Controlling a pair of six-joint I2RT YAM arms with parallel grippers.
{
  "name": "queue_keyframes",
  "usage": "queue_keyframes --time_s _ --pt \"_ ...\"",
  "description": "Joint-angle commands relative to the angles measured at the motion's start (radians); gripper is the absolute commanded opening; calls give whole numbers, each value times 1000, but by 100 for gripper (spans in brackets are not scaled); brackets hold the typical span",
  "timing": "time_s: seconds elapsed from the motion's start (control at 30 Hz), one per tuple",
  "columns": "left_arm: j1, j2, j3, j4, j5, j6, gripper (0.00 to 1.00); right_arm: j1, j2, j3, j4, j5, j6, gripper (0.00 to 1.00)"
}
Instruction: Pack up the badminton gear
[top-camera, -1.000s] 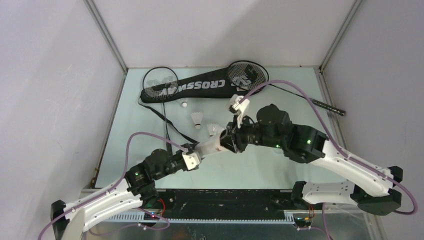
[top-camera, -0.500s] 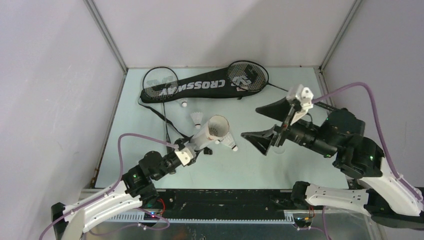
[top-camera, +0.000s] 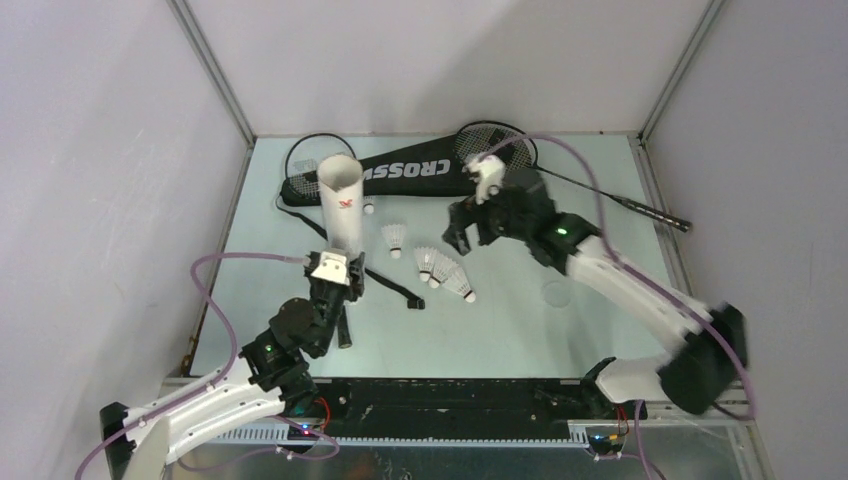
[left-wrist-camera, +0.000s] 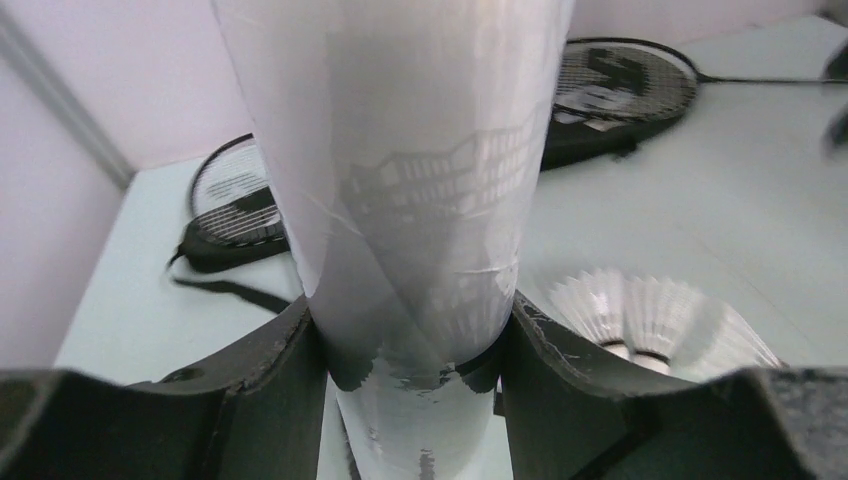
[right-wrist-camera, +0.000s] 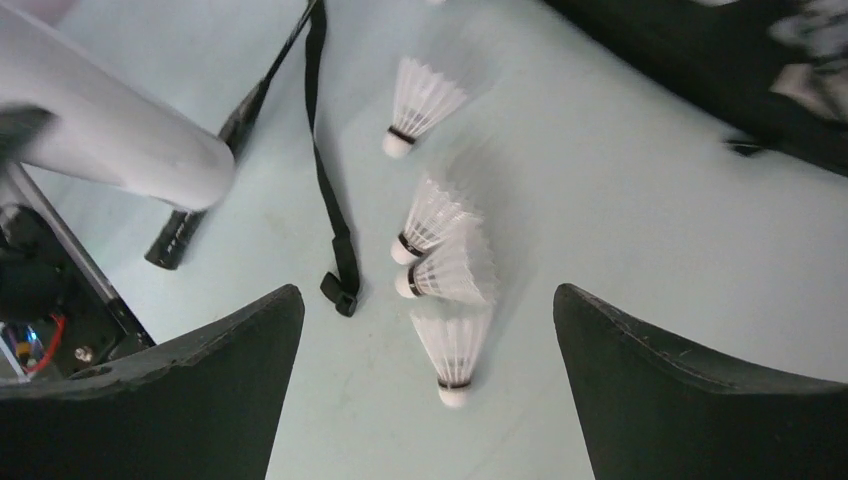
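My left gripper (top-camera: 335, 272) (left-wrist-camera: 410, 350) is shut on the lower end of the long white tube (top-camera: 340, 200) (left-wrist-camera: 400, 150), which stands upright with its open mouth up and its red logo showing. Several white shuttlecocks (top-camera: 440, 270) (right-wrist-camera: 450, 270) lie loose on the table. My right gripper (top-camera: 462, 238) (right-wrist-camera: 428, 300) hangs open above them, holding nothing. The black CROSSWAY bag (top-camera: 405, 173) lies at the back. One racket head (top-camera: 303, 160) shows at its left end and another (top-camera: 492, 145) at its right, with the shaft running off right.
The bag's black strap (top-camera: 385, 285) (right-wrist-camera: 325, 150) trails over the table toward the tube. A black racket handle (top-camera: 343, 325) lies near my left wrist. A small clear disc (top-camera: 557, 295) lies at the right. White walls enclose the table.
The left arm swung the tube from tilted to upright and moved it left and back. The right gripper opened at the tube mouth, pulled away right, then came back over the shuttlecocks.
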Motion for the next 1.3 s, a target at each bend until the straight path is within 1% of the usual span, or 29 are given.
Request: queue_keyframes --time_s 0.0,0.03,0.07,0.1,0.17,0.2,0.23,0.27,0.3,0.33,0.37,0.43,0.5,0.57,0.6,0.67,0.83,0.87,0.9,0.93,0.97,1.0,1.03,1.07,1.1,1.17,1.2,1.23,1.27 --pt "-5 52 119 -35 -317 -95 0 -1 275 98 230 -272 -166 97" --pt "-5 61 130 -51 -374 -102 0 -1 323 128 235 -302 -215 97" --pt "-5 76 147 -84 -400 -114 0 -1 419 194 242 -312 -236 97" --pt "-5 81 153 -95 -451 -123 0 0 466 227 242 -325 -272 97" --pt "-5 90 159 -111 -518 -157 0 -3 661 360 202 -356 -311 96" --pt "-5 88 161 -135 -514 -174 0 -3 706 460 159 -368 -322 96" --pt "-5 84 161 -149 -505 -207 0 -4 797 509 120 -391 -341 96" --pt "-5 74 161 -174 -489 -221 0 -4 837 602 103 -407 -355 95" --pt "-5 68 160 -178 -477 -240 0 -4 918 646 68 -413 -360 95" --pt "-5 56 159 -211 -455 -245 0 -6 956 730 52 -424 -368 95" --pt "-5 42 154 -217 -449 -257 0 -7 1024 769 19 -432 -372 94" --pt "-5 25 147 -225 -430 -260 0 -9 1101 901 -33 -458 -382 91" --pt "-5 15 142 -226 -426 -262 0 -10 1147 952 -67 -500 -389 87" --pt "-5 11 139 -231 -427 -262 0 -10 1163 961 -78 -554 -401 84" --pt "-4 12 139 -235 -429 -263 0 -10 1168 961 -83 -587 -413 81" --pt "-5 16 141 -246 -432 -270 0 -5 1172 960 -107 -616 -427 77" --pt "-5 31 147 -282 -436 -300 0 6 1182 961 -165 -598 -462 71" --pt "-5 32 146 -284 -435 -306 0 7 1181 961 -172 -594 -463 65" --pt "-4 35 143 -287 -433 -308 0 8 1180 958 -176 -593 -467 61" --pt "-4 40 140 -290 -433 -313 0 9 1175 956 -178 -593 -467 52" --pt "-3 41 140 -292 -427 -314 0 10 1172 956 -177 -592 -463 39" --pt "-4 44 138 -295 -424 -318 0 10 1165 956 -178 -593 -461 33" --pt "-4 46 138 -297 -420 -320 0 11 1160 956 -177 -595 -454 22" --pt "-4 47 139 -301 -416 -322 0 11 1147 952 -176 -597 -452 18" --pt "-5 47 139 -301 -404 -322 0 11 1137 948 -175 -598 -448 9" --pt "-5 46 140 -307 -377 -319 0 15 1070 921 -159 -564 -434 1" --pt "-5 46 141 -308 -341 -306 0 20 1041 887 -148 -544 -431 0" --pt "-5 47 142 -306 -320 -298 0 21 969 865 -139 -491 -420 0" --pt "-4 48 145 -299 -272 -279 0 26 926 796 -101 -462 -411 0"
